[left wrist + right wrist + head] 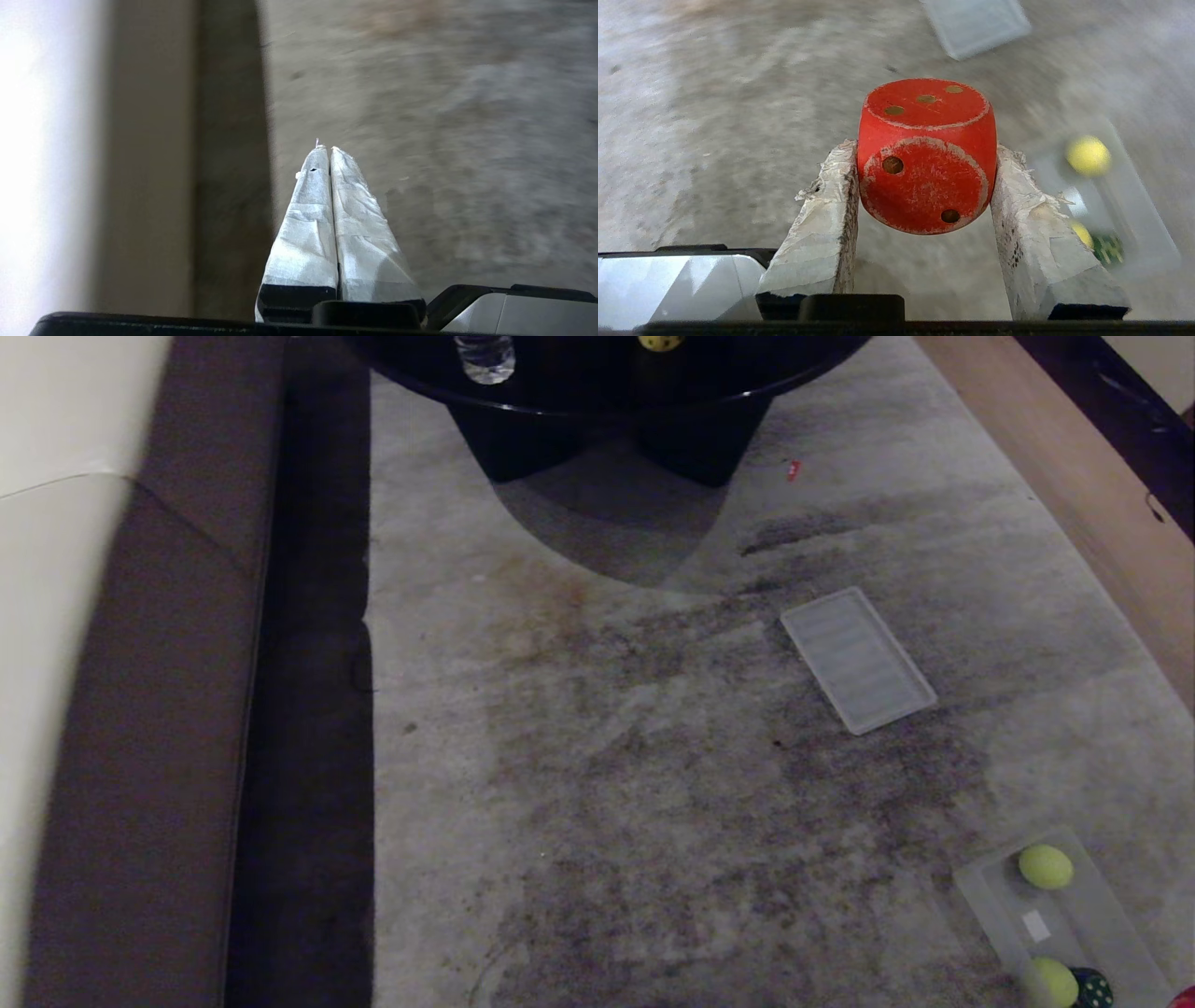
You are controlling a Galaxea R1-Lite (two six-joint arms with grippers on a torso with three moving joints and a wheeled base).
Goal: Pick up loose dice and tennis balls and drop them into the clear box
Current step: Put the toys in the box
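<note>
Right gripper (924, 186) clamps red die (926, 154) between both fingers. Left gripper (329, 154) closed, empty. Clear box (1111, 933), lower right of head view, holds two tennis balls (1046, 865) and green die (1092, 987). Lid (857, 658) mid-right on carpet.

Counting it up: three dice, red (927, 156), yellow (661, 343) at 12 o'clock, dark green (1092, 988). Two tennis balls (1046, 866) (1053, 982) at 5 o'clock. One clear box (990, 896), one lid (857, 659), one water bottle (485, 357).
</note>
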